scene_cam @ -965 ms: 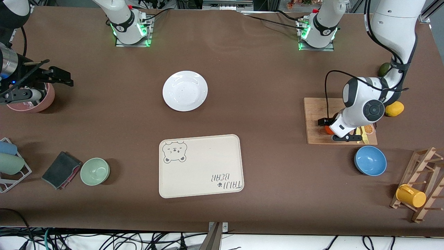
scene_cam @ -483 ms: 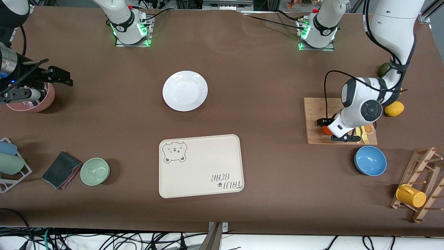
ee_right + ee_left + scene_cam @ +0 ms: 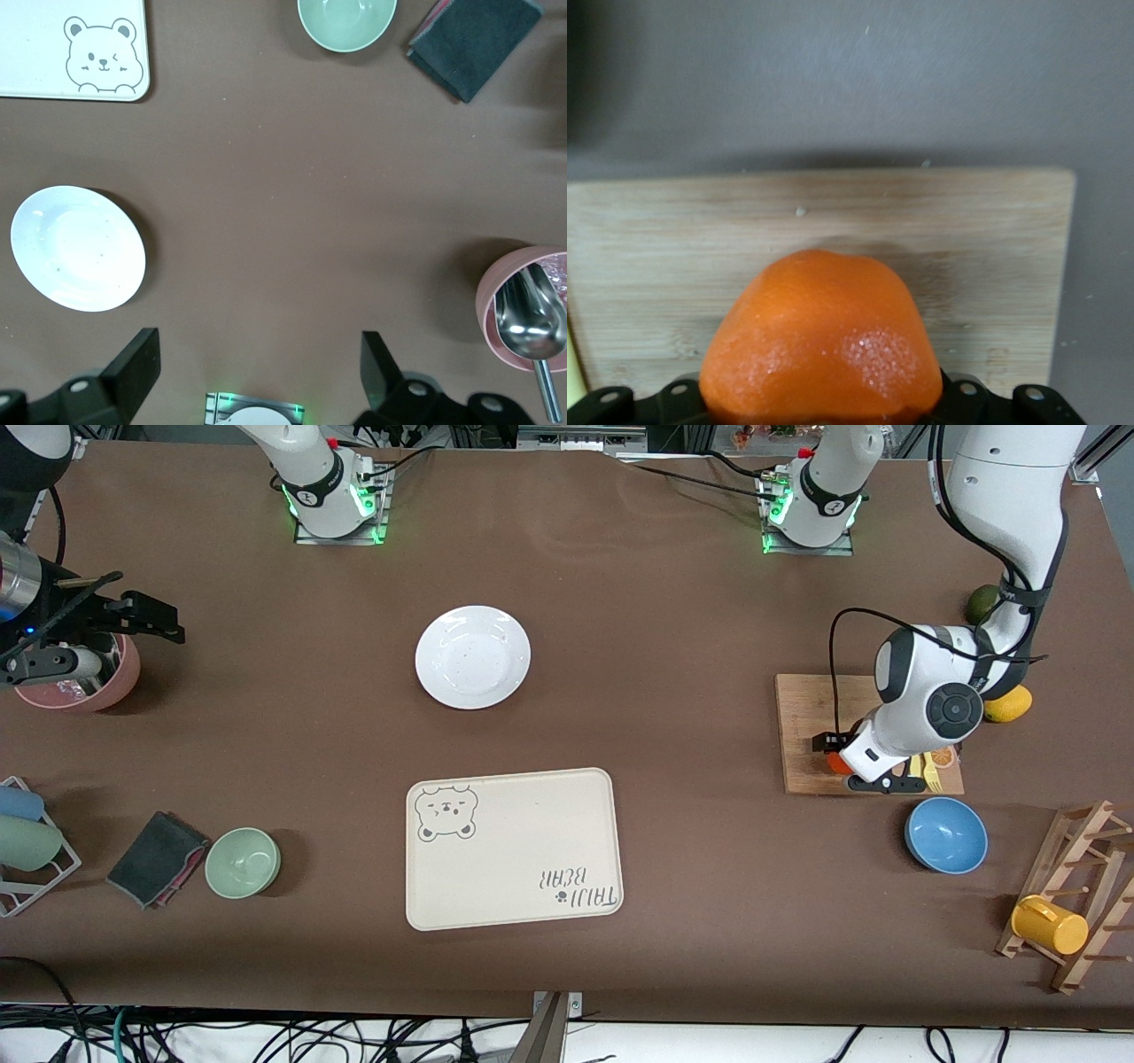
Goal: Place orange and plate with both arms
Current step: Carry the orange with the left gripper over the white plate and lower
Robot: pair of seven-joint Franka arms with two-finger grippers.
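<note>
**Closing on the orange: the left gripper now clamps the fruit**

Compared with one second ago, the left gripper (image 3: 840,763) has closed its jaws and now grasps the orange (image 3: 824,341) low over the wooden cutting board (image 3: 804,717). The plate (image 3: 473,657) has not moved. Nearest the front camera lies the beige tray (image 3: 514,849), then the blue bowl (image 3: 946,834), then the board, then the plate, on a brown table (image 3: 673,646). The right gripper (image 3: 257,363) waits with jaws spread wide, above the pink bowl (image 3: 84,680).
</note>
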